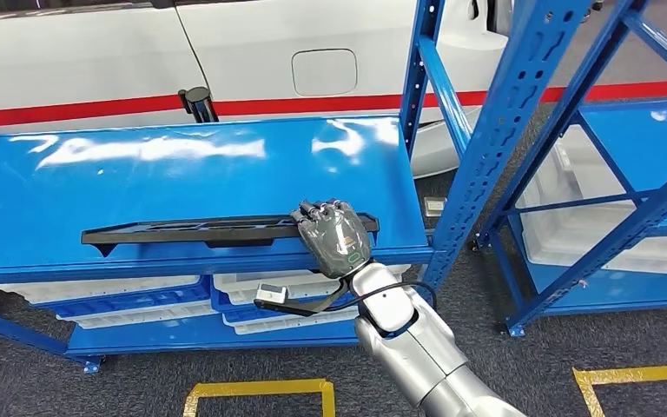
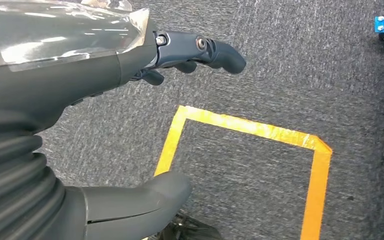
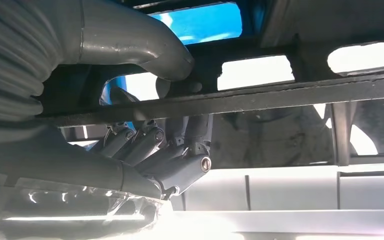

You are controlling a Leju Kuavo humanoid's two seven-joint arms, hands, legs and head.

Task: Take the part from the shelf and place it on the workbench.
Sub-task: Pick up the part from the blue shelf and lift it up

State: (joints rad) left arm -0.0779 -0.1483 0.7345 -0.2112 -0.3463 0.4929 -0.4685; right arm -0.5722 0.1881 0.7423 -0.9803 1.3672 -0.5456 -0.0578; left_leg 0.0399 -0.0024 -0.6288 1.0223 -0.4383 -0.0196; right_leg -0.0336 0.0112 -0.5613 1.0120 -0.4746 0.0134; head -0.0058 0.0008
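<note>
Evidently the right hand is wrapping its fingers round the long black trim part overhanging the blue shelf edge, while the left hand is hanging empty, fingers loosely apart.

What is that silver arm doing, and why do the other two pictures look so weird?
That silver arm belongs to a walking robot. The big picture comes from a camera on its head, looking down. Its right robot hand is wrapped around a long black part lying at the front of a blue shelf. White bins sit on the level underneath. The other two pictures come from little cameras at its wrists, so they look tilted. One peeks close up at the fingers curled around the black part. The other shows the left robot hand hanging over grey carpet with yellow tape, holding nothing.
</note>
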